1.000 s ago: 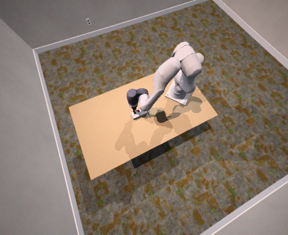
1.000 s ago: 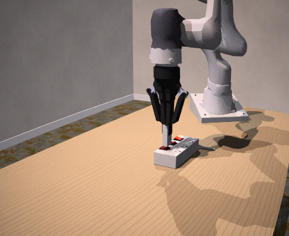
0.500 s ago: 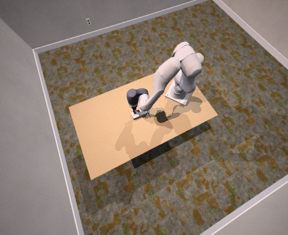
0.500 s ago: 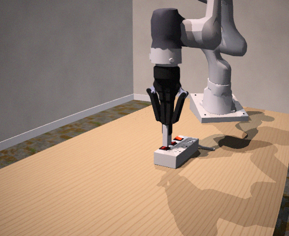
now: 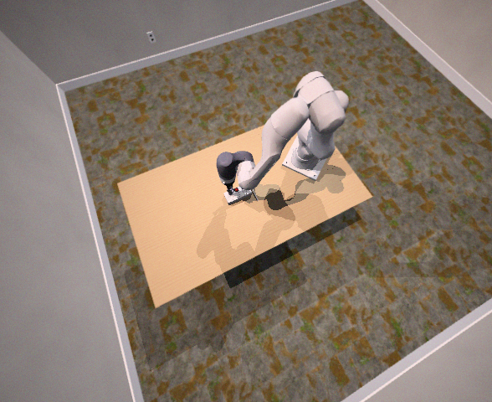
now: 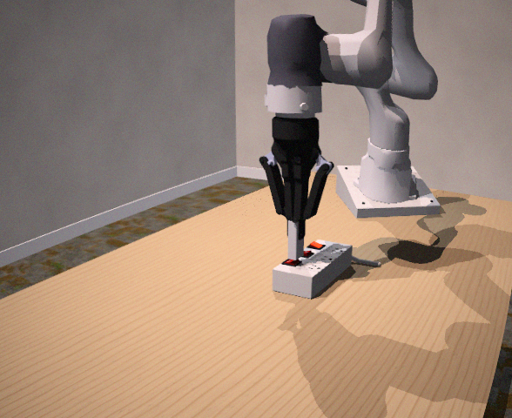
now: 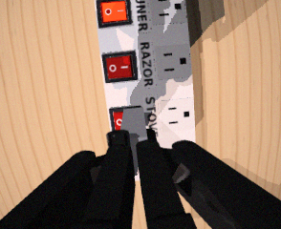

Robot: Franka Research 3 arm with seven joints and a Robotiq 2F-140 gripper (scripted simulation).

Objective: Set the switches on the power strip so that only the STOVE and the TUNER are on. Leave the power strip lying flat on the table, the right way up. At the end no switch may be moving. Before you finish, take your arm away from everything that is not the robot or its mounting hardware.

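Observation:
The white power strip lies flat on the table, switches up. In the wrist view the TUNER switch is bright orange, as if lit. The RAZOR switch is dark red and looks unlit. The STOVE switch is red on its visible "O" side; the grey fingertips hide the rest, so its state is unclear. My gripper is shut and empty, pointing straight down, its tips at the STOVE switch's "I" side. Whether they press it is unclear.
A short grey cord leaves the strip's far end toward the robot base. The arm's shadows fall across the wooden table. The strip stands well inside the table edges.

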